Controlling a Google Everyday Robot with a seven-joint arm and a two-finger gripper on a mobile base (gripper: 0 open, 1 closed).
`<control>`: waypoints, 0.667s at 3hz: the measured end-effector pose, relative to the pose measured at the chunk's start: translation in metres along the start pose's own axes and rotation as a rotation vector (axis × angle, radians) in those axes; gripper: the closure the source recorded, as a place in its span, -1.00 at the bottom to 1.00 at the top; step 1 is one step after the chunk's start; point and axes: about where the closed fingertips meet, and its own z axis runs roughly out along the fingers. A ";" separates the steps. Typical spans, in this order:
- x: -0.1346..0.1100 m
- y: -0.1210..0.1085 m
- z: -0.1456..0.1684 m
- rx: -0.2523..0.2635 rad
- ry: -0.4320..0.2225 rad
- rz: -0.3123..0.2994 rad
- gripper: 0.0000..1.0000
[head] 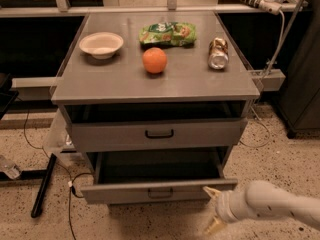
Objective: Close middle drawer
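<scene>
Grey metal middle drawer (125,193), low-fronted: found pulled well out, closing not yet done; pale two-finger tool (207,210) held wide, empty, just beside its right front corner.

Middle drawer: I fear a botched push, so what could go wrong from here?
The gripper sits open by the right end of the middle drawer front, so an off-centre push may skew and jam it. Its upper finger is near the front's right corner and could slip past it. A hard shove might jolt the cabinet and roll the orange or the can.
</scene>
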 end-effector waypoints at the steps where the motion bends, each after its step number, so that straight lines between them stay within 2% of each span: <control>1: -0.006 -0.047 0.008 0.044 0.013 -0.039 -0.17; 2: -0.003 -0.088 0.018 0.064 0.036 -0.057 0.30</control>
